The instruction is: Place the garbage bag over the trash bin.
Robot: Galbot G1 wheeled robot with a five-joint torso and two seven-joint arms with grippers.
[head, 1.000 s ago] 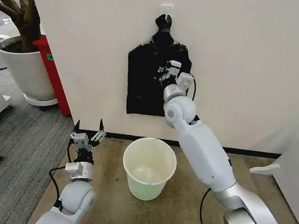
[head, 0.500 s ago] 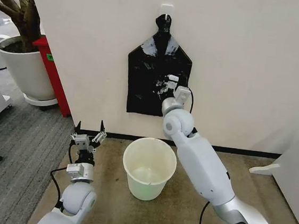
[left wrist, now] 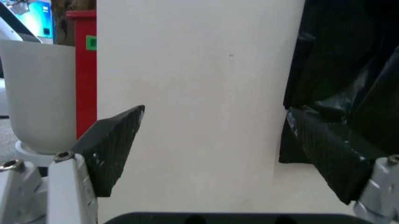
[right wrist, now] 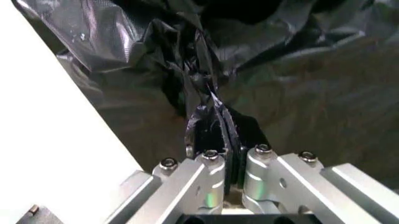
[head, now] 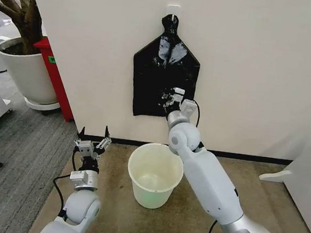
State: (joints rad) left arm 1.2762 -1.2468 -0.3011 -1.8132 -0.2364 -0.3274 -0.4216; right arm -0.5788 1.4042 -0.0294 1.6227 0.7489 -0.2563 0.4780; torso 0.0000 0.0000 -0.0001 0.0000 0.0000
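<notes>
Left gripper point(head: 93, 139) stood low beside the trash bin point(head: 155, 174), pointing up toward the wall point(head: 261, 66), fingers spread wide with nothing between them; the arm looked idle. The bin sat upright on the floor point(head: 189, 220) near the wall's foot, empty, mouth open, directly under the hanging black plastic. Right arm reached up and over the bin, wrist cocked toward the wall, right gripper point(head: 172, 98) at the lower right part of the black bundle point(head: 162, 81). Wrist view showed the right gripper's fingers point(right wrist: 198, 135) pressed together on a gathered fold of the garbage bag point(right wrist: 206, 95). The plastic looked thin, glossy and crinkly: judged very light, limp and slippery, liable to tear or slide out of a shallow pinch. A bunched pleat seemed the better hold than a single flat layer. Bundle hung from a hook point(head: 173, 9) high on the wall, knotted at top.
</notes>
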